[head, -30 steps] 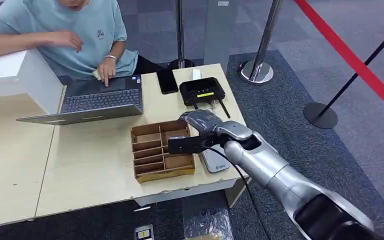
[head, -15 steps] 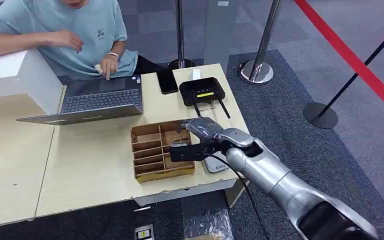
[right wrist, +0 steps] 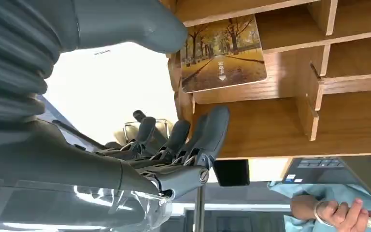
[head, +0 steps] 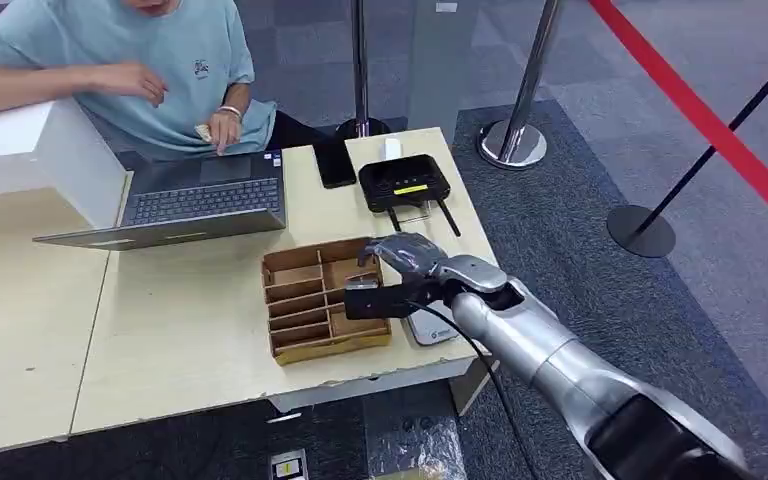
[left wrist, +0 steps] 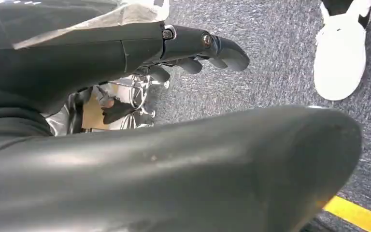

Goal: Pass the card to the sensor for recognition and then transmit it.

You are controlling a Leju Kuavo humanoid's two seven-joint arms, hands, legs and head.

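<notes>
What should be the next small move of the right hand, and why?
Probably close the right hand on the card. The wrist view shows the card leaning in a compartment of the wooden organizer, with the thumb on one side and the fingers on the other, not yet touching it. The sensor comes after.

Right hand [head: 392, 278] has come down at the right edge of the wooden tray [head: 300, 345], fingers now at its compartments. Person's hand [head: 222, 128] has lifted off the laptop [head: 200, 200] trackpad toward their body.
</notes>
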